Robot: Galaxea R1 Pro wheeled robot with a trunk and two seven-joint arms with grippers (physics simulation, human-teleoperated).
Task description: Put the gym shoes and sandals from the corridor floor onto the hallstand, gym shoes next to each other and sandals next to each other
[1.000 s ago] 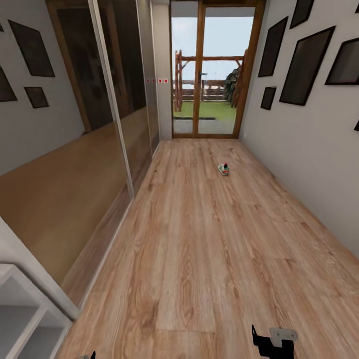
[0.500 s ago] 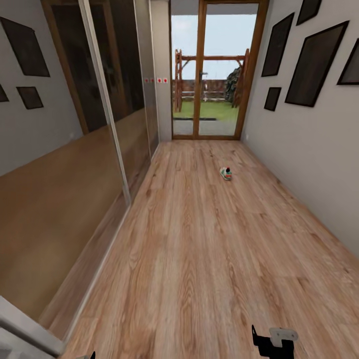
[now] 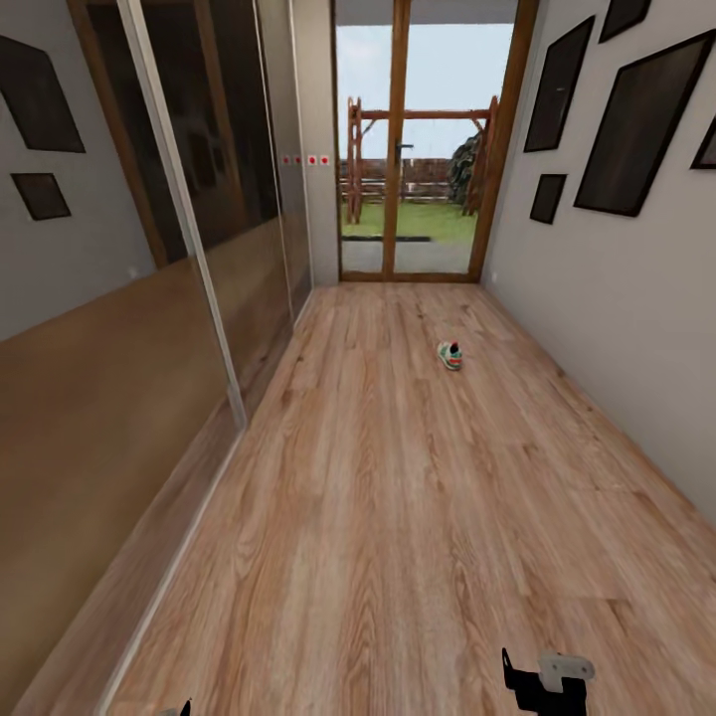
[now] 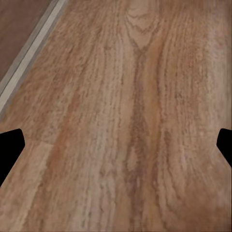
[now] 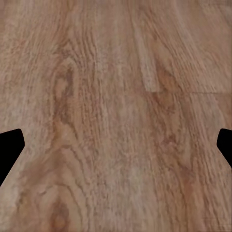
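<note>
Head view looks down a long corridor of light-brown wood-grain plank flooring, ending at a glazed wooden door with a garden behind it. One white lace-up sneaker with green and red-orange accents lies on the planks far ahead, a little right of centre and well apart from the grey right-hand wall. I cannot see the other shoe, the sandals or the rack from here.

Your right gripper sits low at the bottom edge of the head view; its wrist view shows both fingertips spread wide with only bare floor between them. Your left gripper is likewise spread and empty over planks, near a pale skirting strip.

The step in hand looks like driving toward the sneaker. Keep it slightly right of centre as you roll, so the right arm can reach it without twisting the trunk.

Room is generous: open planks run ahead. Mind the mirrored sliding panels along the left and the framed dark pictures on the right wall.
</note>
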